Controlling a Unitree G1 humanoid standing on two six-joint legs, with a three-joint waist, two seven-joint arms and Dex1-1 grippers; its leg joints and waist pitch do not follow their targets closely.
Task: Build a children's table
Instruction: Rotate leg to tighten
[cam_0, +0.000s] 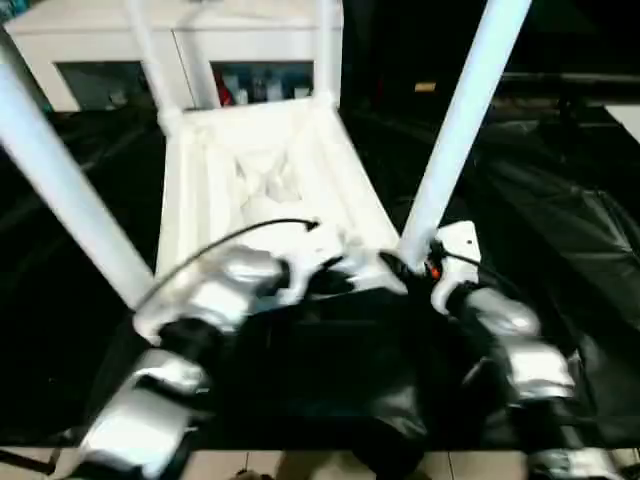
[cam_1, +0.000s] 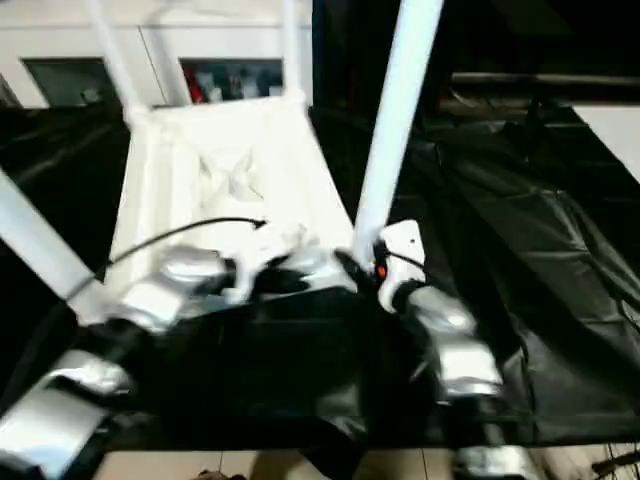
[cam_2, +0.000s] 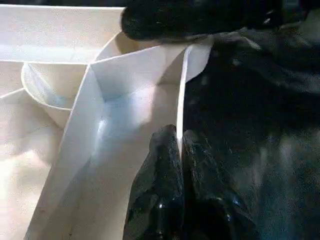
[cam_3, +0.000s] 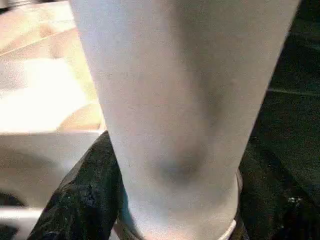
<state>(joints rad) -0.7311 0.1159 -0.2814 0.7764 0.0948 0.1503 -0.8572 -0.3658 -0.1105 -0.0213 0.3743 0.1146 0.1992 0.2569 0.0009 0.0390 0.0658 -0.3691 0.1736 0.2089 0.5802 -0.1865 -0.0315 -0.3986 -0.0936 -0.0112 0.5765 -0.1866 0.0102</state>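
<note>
Left hand (cam_2: 179, 150) pinches thin rim of white square ribbed plastic tabletop (cam_0: 262, 180), fingers closed on near edge; likely steadies it. Tabletop lies underside up on black-draped desk (cam_0: 560, 230), so sockets face upward for legs.

Right hand (cam_0: 405, 268) wraps base of near-right long white tubular leg (cam_0: 458, 125), apparently seating it in corner socket.

Near-left leg (cam_0: 60, 180) rises beside left forearm. Two far legs (cam_0: 150, 60) stand at far corners, well apart from both hands.
</note>
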